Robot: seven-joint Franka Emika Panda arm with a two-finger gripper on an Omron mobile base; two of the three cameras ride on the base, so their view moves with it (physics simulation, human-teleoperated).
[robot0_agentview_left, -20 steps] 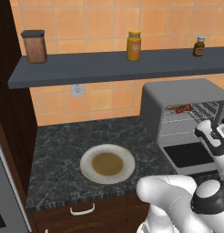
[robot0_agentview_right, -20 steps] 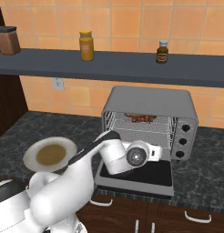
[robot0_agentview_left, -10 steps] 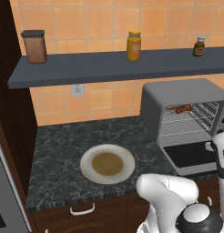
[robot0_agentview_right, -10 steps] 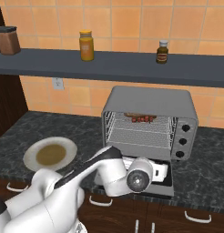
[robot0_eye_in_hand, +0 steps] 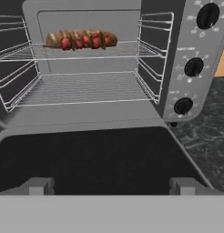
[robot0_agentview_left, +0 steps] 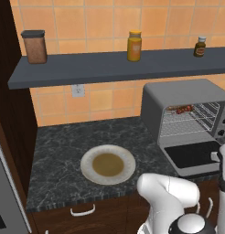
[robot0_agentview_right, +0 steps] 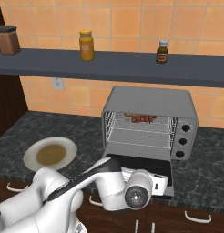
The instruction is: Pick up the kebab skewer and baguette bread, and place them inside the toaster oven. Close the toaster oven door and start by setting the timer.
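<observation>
The grey oven [robot0_agentview_right: 150, 123] stands center-right, its dark glass door [robot0_eye_in_hand: 93, 157] folded down flat. On its rack at upper left, the red-chunked skewer [robot0_eye_in_hand: 86, 41] lies against the brown baguette [robot0_eye_in_hand: 54, 39]. The fingers are spread open.

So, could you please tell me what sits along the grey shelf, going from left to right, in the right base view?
Brown lidded canister → amber yellow-capped jar → small dark bottle with a pale cap.

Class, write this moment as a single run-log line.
kebab skewer + baguette bread: on rack in toaster oven | toaster oven door: down, open | plate: bare
</observation>
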